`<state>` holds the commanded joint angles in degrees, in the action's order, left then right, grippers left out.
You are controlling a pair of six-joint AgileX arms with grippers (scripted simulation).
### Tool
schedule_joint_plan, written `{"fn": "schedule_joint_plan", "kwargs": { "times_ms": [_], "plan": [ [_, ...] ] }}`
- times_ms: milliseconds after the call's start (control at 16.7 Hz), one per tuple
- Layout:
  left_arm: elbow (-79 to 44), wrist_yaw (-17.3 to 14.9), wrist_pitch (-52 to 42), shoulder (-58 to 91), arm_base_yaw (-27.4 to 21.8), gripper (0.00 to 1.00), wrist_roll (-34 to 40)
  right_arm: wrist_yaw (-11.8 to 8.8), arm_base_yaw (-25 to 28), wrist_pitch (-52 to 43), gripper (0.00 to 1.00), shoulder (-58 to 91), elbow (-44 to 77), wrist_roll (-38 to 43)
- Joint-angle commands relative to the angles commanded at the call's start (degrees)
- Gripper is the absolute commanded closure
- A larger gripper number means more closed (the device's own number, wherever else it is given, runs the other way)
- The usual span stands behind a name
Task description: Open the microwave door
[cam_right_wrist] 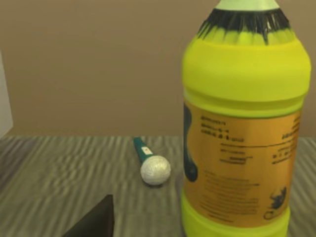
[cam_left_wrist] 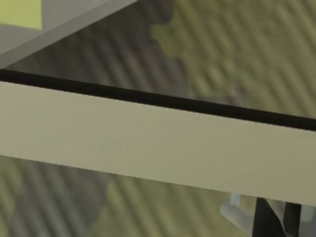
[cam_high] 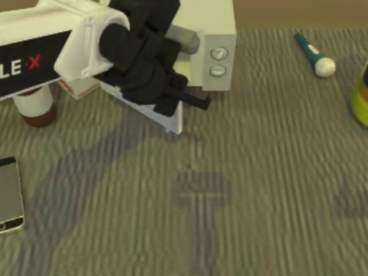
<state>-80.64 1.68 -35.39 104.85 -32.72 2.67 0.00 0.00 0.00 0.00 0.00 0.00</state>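
The white microwave (cam_high: 221, 26) stands at the table's back, its two silver knobs (cam_high: 218, 62) facing forward. The microwave door (cam_high: 172, 118) stands swung partway out toward the left, and a strip of pale interior (cam_high: 181, 68) shows behind it. My left gripper (cam_high: 192, 99) reaches over the door's free end. In the left wrist view the door's edge (cam_left_wrist: 158, 143) crosses as a cream band. Below it, black fingers (cam_left_wrist: 266, 224) sit shut around the grey handle (cam_left_wrist: 237, 216). My right gripper (cam_right_wrist: 153, 233) is parked off the right side, open; one dark finger (cam_right_wrist: 96, 222) shows.
A teal microphone with a white head (cam_high: 315, 56) lies at the back right, beside a yellow bottle (cam_high: 361, 98) that looms in the right wrist view (cam_right_wrist: 242, 128). A phone (cam_high: 10, 195) lies at the left edge. A brown-based cup (cam_high: 35, 106) and a small box (cam_high: 77, 87) stand beside the microwave.
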Motion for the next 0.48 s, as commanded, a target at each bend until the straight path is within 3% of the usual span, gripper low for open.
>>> {"fn": "schedule_joint_plan", "kwargs": {
  "times_ms": [480],
  "plan": [
    [0.98,-1.27,0.36,-0.84,0.32,1.00,-1.54,0.00,0.00,0.00,0.00,0.00,0.00,0.00]
  ]
}}
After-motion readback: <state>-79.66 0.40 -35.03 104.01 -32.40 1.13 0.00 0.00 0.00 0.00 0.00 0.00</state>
